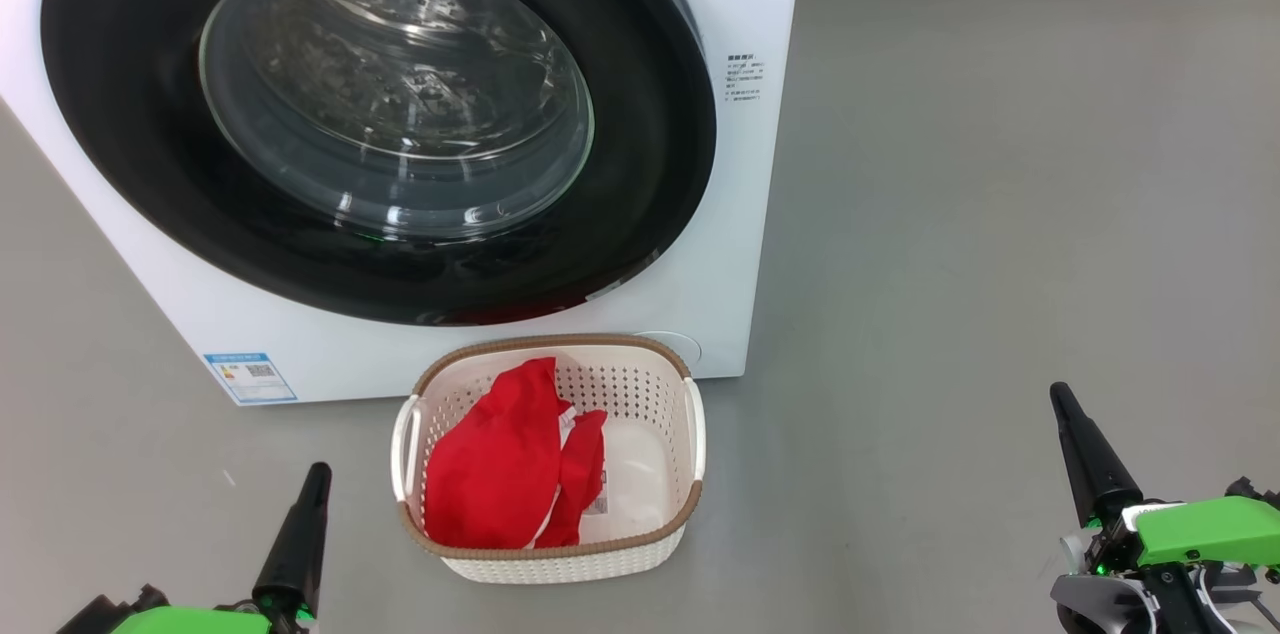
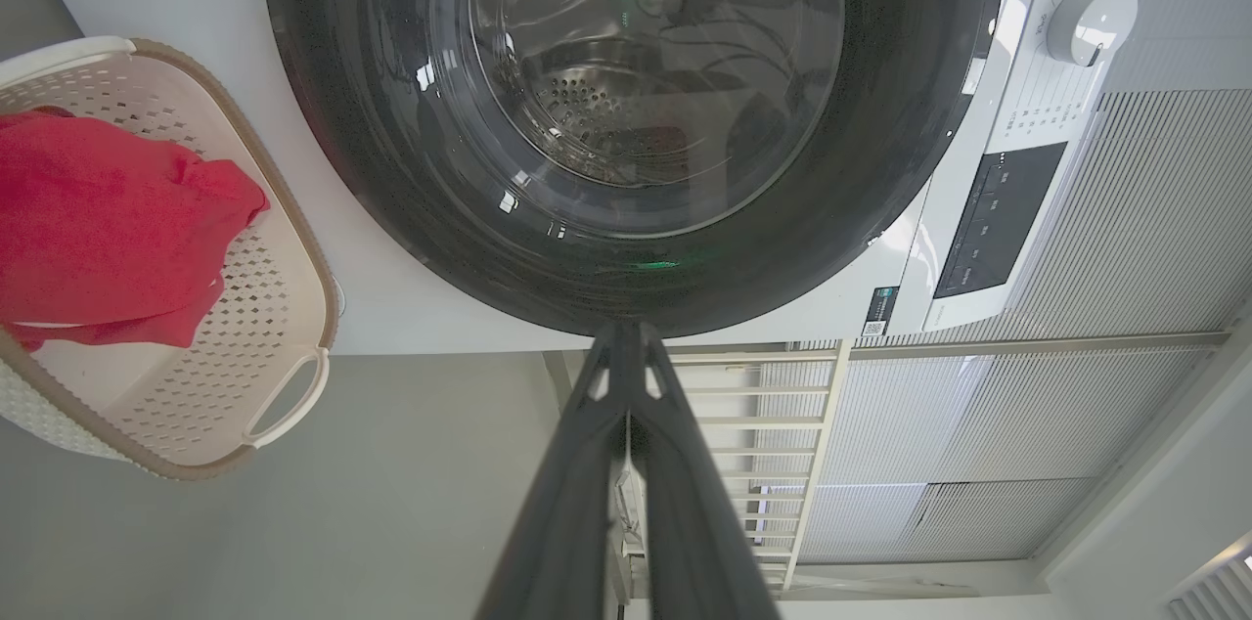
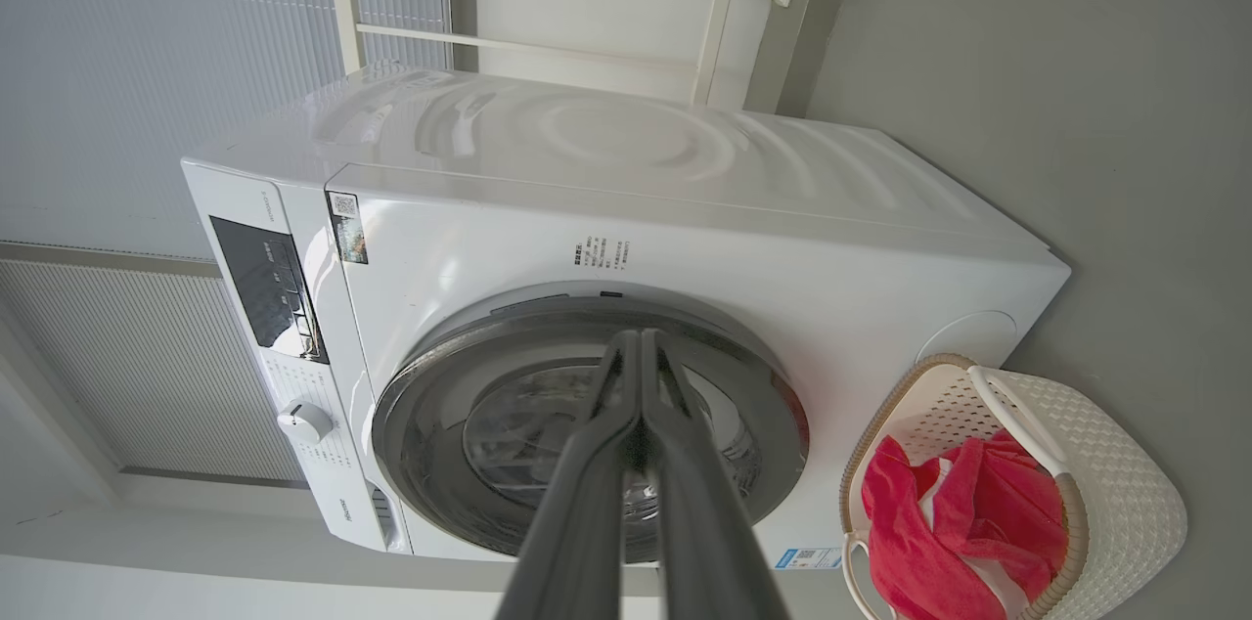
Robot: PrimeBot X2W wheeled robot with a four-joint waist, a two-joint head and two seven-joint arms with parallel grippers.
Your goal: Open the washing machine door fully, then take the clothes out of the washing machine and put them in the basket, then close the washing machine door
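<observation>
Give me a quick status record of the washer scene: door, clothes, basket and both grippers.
washing machine door: shut, flush against the washing machine
clothes: red, heaped in the left side of the basket as the head view shows it
basket: on the floor, just in front of the washing machine, below the door
left gripper: shut, empty, left of the basket, touching nothing
right gripper: shut, empty, well right of the basket, touching nothing
task state: looks finished
</observation>
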